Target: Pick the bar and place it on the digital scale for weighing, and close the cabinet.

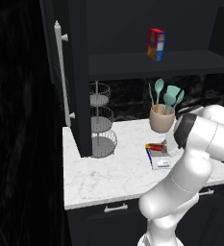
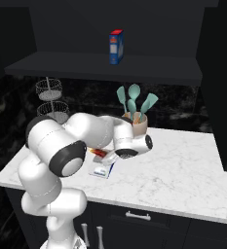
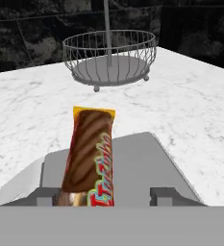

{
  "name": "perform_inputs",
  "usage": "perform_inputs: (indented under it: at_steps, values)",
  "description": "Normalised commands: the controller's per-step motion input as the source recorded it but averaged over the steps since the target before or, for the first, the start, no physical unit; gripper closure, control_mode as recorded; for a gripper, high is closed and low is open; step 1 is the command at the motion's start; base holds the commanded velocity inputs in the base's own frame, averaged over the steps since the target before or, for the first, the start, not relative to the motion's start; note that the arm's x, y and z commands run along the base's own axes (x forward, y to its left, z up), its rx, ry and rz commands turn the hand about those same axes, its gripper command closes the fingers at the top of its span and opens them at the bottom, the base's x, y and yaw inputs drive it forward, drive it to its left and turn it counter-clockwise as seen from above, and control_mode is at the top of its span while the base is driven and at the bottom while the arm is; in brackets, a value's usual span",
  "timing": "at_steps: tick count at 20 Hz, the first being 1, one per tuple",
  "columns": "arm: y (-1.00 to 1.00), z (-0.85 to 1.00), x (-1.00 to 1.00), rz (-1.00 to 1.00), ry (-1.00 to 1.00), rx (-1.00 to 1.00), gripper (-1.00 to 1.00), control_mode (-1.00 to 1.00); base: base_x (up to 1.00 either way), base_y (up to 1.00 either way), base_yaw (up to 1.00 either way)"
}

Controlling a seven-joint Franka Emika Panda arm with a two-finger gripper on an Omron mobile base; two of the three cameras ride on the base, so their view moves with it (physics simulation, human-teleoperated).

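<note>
White marble counter point(image 1: 99, 178), black backsplash point(image 2: 183, 107), dim light

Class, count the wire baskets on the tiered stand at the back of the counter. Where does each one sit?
3, stacked on one pole: the top basket, the middle basket and the bottom basket, which stands on the counter. The cabinet door hides their left sides.

Count of things on and above the marble counter

One bar point(image 3: 90, 158) lies on one digital scale point(image 3: 132, 163). One beige utensil holder point(image 1: 161, 118) holds four teal utensils point(image 1: 167, 96). One wire tiered basket stand point(image 1: 101, 120) has three tiers. One upright box point(image 1: 155, 44) stands on the one shelf point(image 1: 152, 64) of the one open cabinet point(image 1: 75, 72), whose door carries one silver handle point(image 1: 62, 72).
</note>
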Motion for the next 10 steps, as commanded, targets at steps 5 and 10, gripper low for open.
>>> perform_inputs:
  at_steps: [5,10]
  values:
    - [-0.01,0.00,-0.11,0.00,-0.05,0.00,-1.00,-1.00,0.00,0.00,0.00]
    - [0.00,0.01,-0.30,0.00,-0.09,0.00,-1.00,-1.00,0.00,0.00,0.00]
